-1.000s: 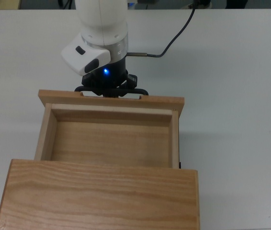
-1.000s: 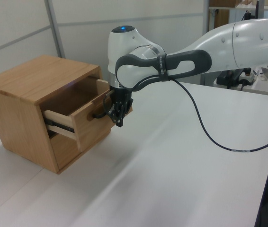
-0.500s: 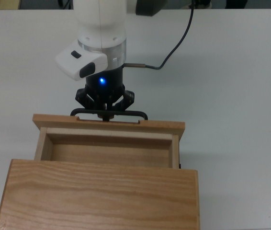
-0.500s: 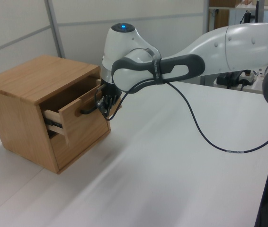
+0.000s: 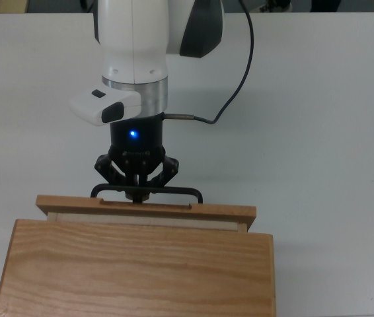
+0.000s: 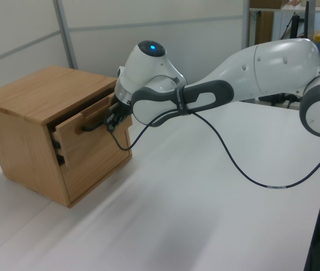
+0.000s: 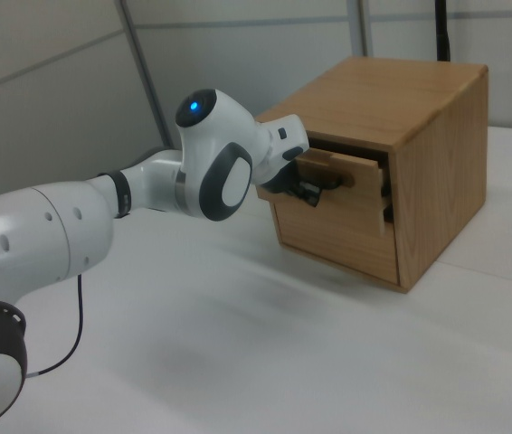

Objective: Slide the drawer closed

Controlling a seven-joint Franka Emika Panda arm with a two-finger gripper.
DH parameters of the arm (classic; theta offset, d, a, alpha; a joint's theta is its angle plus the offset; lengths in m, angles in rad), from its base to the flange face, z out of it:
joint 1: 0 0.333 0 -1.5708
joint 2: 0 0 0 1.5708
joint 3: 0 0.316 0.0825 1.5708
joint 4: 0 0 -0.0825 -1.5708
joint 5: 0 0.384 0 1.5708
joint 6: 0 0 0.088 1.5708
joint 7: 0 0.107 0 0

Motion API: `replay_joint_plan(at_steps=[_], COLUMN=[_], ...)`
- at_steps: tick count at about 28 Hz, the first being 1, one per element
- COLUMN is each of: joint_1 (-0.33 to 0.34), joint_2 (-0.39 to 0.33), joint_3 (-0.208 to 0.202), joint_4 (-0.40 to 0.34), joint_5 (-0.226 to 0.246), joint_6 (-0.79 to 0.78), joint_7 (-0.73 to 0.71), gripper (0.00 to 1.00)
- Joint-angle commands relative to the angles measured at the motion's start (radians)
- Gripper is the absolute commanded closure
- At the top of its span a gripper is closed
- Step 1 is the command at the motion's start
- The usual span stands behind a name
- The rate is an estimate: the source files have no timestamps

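Observation:
The drawer (image 5: 220, 211) sticks a short way out of the wood-grain cabinet (image 5: 134, 271), and only its front panel and a thin pale strip behind it show in the top view. Its black bar handle (image 5: 180, 191) runs along the panel. My gripper (image 5: 137, 195) is shut, with its tips together against the middle of the handle and the panel. In the left view the gripper (image 6: 113, 116) presses on the drawer (image 6: 86, 141) at the handle (image 6: 92, 122). The right view shows the gripper (image 7: 305, 189) against the drawer front (image 7: 351, 181).
The cabinet (image 6: 30, 101) stands on a white table (image 6: 205, 214). A black cable (image 5: 240, 72) trails from my wrist over the table. In the left view, equipment and a shelf stand at the far right behind the arm.
My gripper has pushed the drawer steadily into the cabinet. A second ago most of its inside showed; now only the front panel and a thin strip remain outside.

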Motion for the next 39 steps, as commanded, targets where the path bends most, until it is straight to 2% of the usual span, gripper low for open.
replay_joint_plan(at_steps=[1,7,14,19,21,25,27,31,39], joint_1=[0.004,0.003,0.003,0.003,0.0,-0.003,-0.002,0.001,0.004], joint_2=[0.057,0.106,0.12,0.114,0.081,0.012,-0.037,-0.114,-0.22], joint_3=[-0.022,-0.022,-0.022,-0.022,-0.02,-0.02,-0.02,-0.019,-0.019], joint_4=[0.057,0.061,0.06,0.057,0.046,-0.015,-0.061,-0.109,-0.109], joint_5=[-0.024,-0.024,-0.024,-0.024,-0.021,-0.021,-0.021,-0.021,-0.023], joint_6=[0.104,0.233,0.234,0.225,0.202,0.098,0.009,-0.165,-0.52], joint_7=[0.04,0.039,0.037,0.03,0.03,0.03,0.031,0.031,0.03], gripper=[1.0,1.0,1.0,1.0,1.0,1.0,1.0,1.0,1.0])
